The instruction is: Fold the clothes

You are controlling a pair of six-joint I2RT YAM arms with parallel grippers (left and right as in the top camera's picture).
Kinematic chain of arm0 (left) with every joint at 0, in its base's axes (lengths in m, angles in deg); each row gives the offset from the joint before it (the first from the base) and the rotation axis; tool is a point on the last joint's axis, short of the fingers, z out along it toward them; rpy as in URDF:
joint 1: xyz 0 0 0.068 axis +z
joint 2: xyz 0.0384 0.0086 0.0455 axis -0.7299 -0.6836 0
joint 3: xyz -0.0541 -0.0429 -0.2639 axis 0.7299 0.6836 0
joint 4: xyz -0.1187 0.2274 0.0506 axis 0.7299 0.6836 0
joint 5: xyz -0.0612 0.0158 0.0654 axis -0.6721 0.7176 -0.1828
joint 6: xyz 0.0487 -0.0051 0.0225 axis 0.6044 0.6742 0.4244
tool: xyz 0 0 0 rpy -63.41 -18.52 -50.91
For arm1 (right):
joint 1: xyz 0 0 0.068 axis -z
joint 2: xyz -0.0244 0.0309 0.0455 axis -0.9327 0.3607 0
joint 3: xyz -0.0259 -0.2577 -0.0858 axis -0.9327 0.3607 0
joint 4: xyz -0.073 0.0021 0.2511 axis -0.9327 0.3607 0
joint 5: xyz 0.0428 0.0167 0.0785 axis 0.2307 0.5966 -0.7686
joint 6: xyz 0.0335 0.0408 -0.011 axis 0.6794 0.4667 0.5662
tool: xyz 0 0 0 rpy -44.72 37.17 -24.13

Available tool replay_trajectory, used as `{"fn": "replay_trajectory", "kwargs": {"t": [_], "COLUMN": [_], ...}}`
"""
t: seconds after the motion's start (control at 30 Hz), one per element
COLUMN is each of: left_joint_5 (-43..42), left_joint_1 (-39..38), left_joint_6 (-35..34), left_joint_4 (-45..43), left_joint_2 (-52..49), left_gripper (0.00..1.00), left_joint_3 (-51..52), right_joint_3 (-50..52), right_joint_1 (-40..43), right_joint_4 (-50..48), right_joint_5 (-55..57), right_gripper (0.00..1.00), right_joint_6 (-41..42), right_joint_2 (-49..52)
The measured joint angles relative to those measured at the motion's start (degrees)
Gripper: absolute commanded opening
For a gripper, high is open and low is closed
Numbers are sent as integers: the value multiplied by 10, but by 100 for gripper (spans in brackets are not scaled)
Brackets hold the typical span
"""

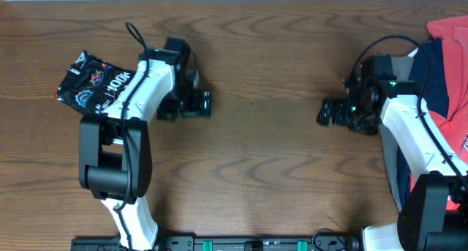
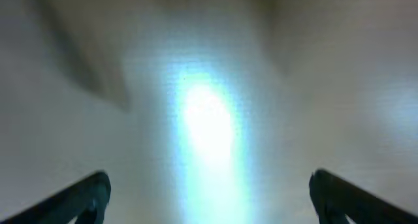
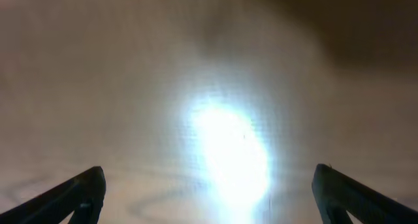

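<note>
The black jersey [image 1: 96,85] with orange-red lines and white lettering lies folded into a small bundle at the far left of the table, partly hidden by my left arm. My left gripper [image 1: 207,104] is to the right of it, pointing almost straight down at the table, open and empty. In the left wrist view the left gripper [image 2: 209,198] shows two spread fingertips over bare, glaring table. My right gripper [image 1: 322,113] points almost straight down near the middle right, open and empty. The right wrist view shows the right gripper [image 3: 209,194] with spread fingertips over bare wood.
A pile of other garments lies at the right edge: a red T-shirt [image 1: 452,30], a navy piece [image 1: 435,68] and a grey one beneath. The wooden table [image 1: 263,163] stretches between both arms. Cables run from each arm.
</note>
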Motion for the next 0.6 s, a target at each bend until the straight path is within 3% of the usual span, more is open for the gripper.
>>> {"fn": "replay_trajectory", "kwargs": {"t": [0.13, 0.27, 0.47, 0.6], "left_joint_5": [1, 1, 1, 1], "left_joint_1": [-2, -2, -4, -11], "left_joint_6": [-4, -4, -4, -7], "left_joint_4": [118, 174, 131, 26], "left_joint_2": [0, 2, 76, 201], "left_gripper": [98, 98, 98, 98], "left_joint_3": [0, 5, 75, 152], "right_joint_3": [0, 0, 7, 59], "right_joint_1": [0, 0, 0, -8], "right_joint_4": [85, 153, 155, 63], "right_joint_5": [-22, -35, -33, -18], "right_gripper": [99, 99, 99, 99], "right_joint_6": [1, 1, 1, 9], "right_joint_2": [0, 0, -12, -102]}}
